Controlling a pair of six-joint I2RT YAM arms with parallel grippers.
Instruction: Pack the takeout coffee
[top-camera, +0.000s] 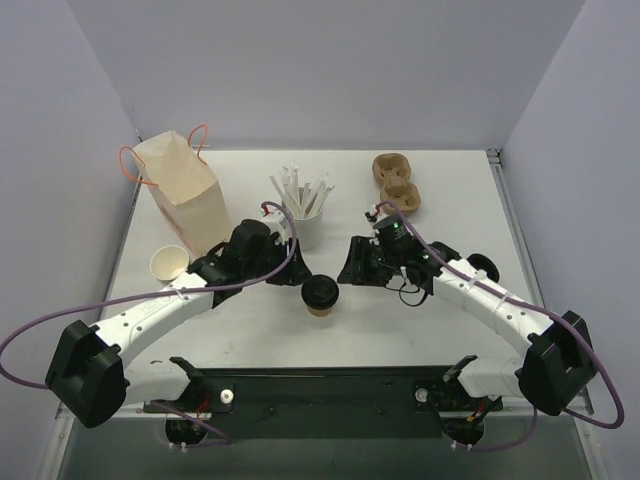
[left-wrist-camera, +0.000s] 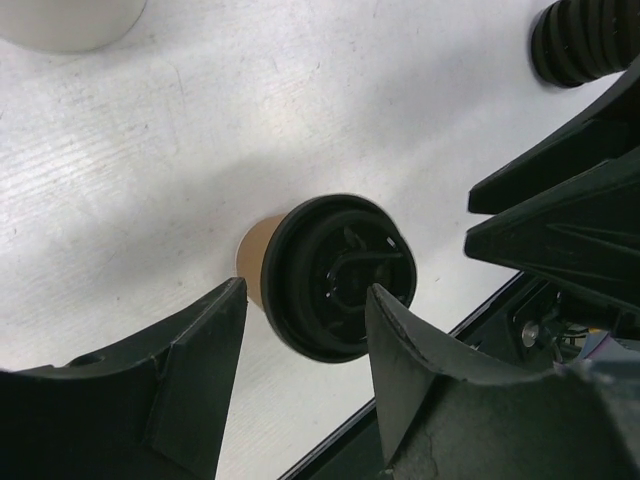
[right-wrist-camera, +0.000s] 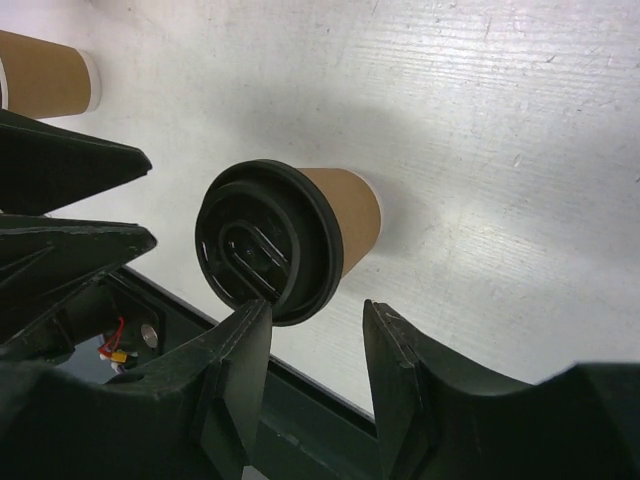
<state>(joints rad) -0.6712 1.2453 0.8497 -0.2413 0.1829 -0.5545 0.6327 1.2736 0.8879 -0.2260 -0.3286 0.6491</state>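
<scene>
Left gripper: the left gripper (left-wrist-camera: 307, 290) is spread apart with nothing in its grasp. Its two black fingers (left-wrist-camera: 205, 350) frame the lid from above in the left wrist view.
Right gripper: the right gripper (right-wrist-camera: 317, 305) is also parted and empty. One fingertip overlaps the lid's rim in its own view, but I cannot tell whether they touch.
Gripper placement: from above, the left gripper (top-camera: 296, 274) and right gripper (top-camera: 348, 268) sit either side of the cup and slightly behind it, tips angled toward each other.
Takeout coffee: the takeout coffee (top-camera: 320, 296), a small brown kraft paper cup with a round black plastic lid, stands upright on the white table (top-camera: 400, 330). It is near the front edge, between the two arms.
Lid: it is seated on the cup, with raised ribs and a sip slot visible on its top (right-wrist-camera: 262, 245).
Left of the cup: a lidless brown paper cup (top-camera: 169, 263) stands upright beside the left arm.
Behind: a white cup of white stirrers (top-camera: 301, 212) stands just past the left gripper.
Far left: a tan paper bag with orange handles (top-camera: 182, 188) stands open.
Far right: a brown moulded cardboard cup carrier (top-camera: 397, 182) lies near the back edge.
</scene>
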